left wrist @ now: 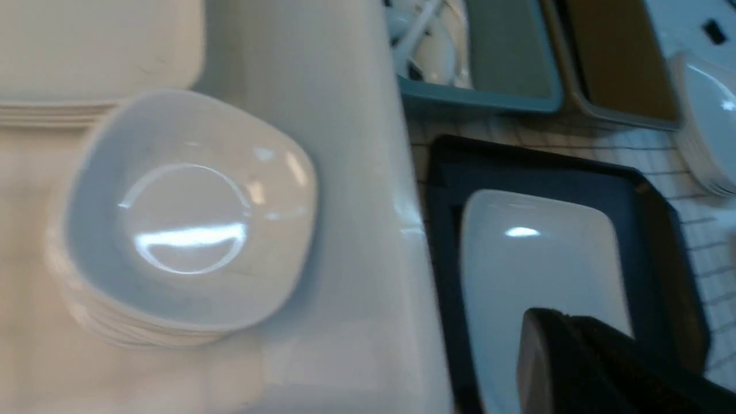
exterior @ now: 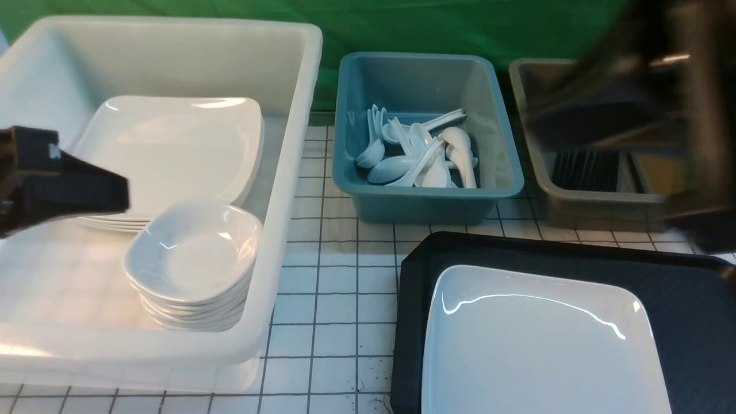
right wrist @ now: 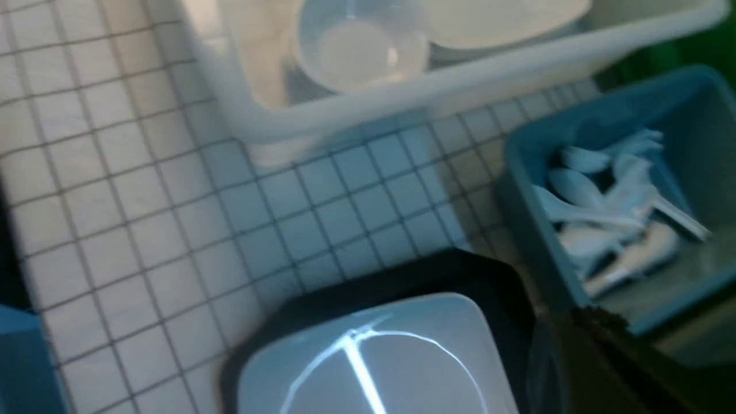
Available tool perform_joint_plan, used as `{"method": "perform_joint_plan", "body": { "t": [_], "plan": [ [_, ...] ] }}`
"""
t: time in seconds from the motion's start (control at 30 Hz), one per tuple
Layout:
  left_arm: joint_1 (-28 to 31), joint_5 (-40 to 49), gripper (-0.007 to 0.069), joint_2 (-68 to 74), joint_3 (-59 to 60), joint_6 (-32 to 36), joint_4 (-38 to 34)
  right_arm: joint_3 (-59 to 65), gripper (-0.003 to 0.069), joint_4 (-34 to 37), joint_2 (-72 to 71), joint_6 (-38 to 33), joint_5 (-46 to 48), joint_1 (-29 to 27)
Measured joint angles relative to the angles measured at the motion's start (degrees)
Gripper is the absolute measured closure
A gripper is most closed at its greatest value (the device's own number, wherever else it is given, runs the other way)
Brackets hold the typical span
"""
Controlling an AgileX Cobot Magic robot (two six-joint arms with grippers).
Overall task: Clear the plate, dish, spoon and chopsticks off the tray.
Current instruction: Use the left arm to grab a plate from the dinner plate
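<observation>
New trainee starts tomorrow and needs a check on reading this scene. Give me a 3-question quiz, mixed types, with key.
1. True or false: the plate lies on the tray.
2. Short answer: which two stacks stand in the white tub?
3. Multiple choice: the spoons lie in
A. the tray
B. the white tub
C. the blue tub

Key
1. True
2. A stack of plates and a stack of small dishes
3. C
</observation>
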Motion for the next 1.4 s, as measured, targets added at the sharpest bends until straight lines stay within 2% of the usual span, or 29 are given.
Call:
{"method": "perform_joint_plan", "body": {
  "t": [0.07,0.13,0.27,0.3,0.33,0.5,0.53,0.57,0.67,0.8,0.9,0.93,0.97,1.03,1.1,1.23,1.4],
  "plan": [
    [-1.8,1.5,0.0605,1.0,0.0,1.0,-2.4,4.4,0.0629,-2.8,-4.1,2.3,0.0,-1.3],
    [-6.0,2.2,0.0605,2.6,0.0,1.6,-3.7,10.2,0.0629,-4.6,-9.7,5.4,0.0,-4.1],
    [-17.1,-0.5,0.0605,6.0,-0.1,-1.0,-2.5,23.2,0.0629,-5.3,-18.0,11.2,0.0,-9.5],
    [-17.8,-0.7,0.0605,6.5,-0.2,-1.3,-2.3,23.9,0.0629,-5.3,-18.8,11.6,0.0,-9.8],
    [-23.2,-2.1,0.0605,8.5,-0.7,-3.3,0.1,29.9,0.0629,-5.4,-20.9,13.9,0.0,-11.9],
    [-38.9,-4.2,0.0605,16.9,-5.6,-11.1,10.3,48.5,0.0629,-5.8,-23.3,19.6,-0.6,-20.3],
    [-38.9,-4.2,0.0605,17.3,-5.9,-11.1,10.7,49.1,0.0629,-5.8,-23.3,19.8,-0.7,-21.0],
    [-42.6,-4.5,0.0605,19.4,-7.6,-12.8,13.0,52.7,0.0629,-5.8,-22.9,20.3,-2.2,-23.5],
    [-47.2,-5.4,0.0603,23.0,-11.2,-16.3,16.7,58.3,0.0629,-4.2,-19.6,20.4,-5.7,-31.1],
    [-49.2,-6.3,0.0596,25.1,-13.0,-17.9,17.7,59.2,0.0629,2.6,-14.2,16.4,-9.7,-39.7],
    [-49.5,-6.2,0.0578,25.5,-13.3,-18.1,18.2,59.2,0.0629,17.0,-7.4,6.3,-15.9,-48.0],
    [-49.5,-6.2,0.0575,25.5,-13.3,-18.1,18.4,59.2,0.0629,18.8,-6.5,4.9,-16.4,-49.0],
    [-49.5,-5.8,0.0562,25.5,-13.3,-18.1,19.3,59.0,0.0629,26.3,-2.4,-1.1,-16.8,-53.3],
    [-49.5,-5.5,0.055,25.6,-13.3,-18.2,20.2,58.6,0.0629,31.5,1.1,-4.5,-17.1,-56.6],
    [-49.5,-5.3,0.0533,25.6,-13.3,-18.2,21.3,57.2,0.0629,34.7,5.1,-6.2,-17.9,-59.7],
    [-49.5,-5.3,0.0503,25.6,-13.3,-18.2,22.3,54.7,0.061,36.3,10.8,-6.7,-21.6,-62.7],
    [-49.5,-6.8,0.0466,25.6,-13.3,-18.2,22.4,53.8,0.0372,36.7,16.6,-6.8,-27.1,-63.0]
  ]
}}
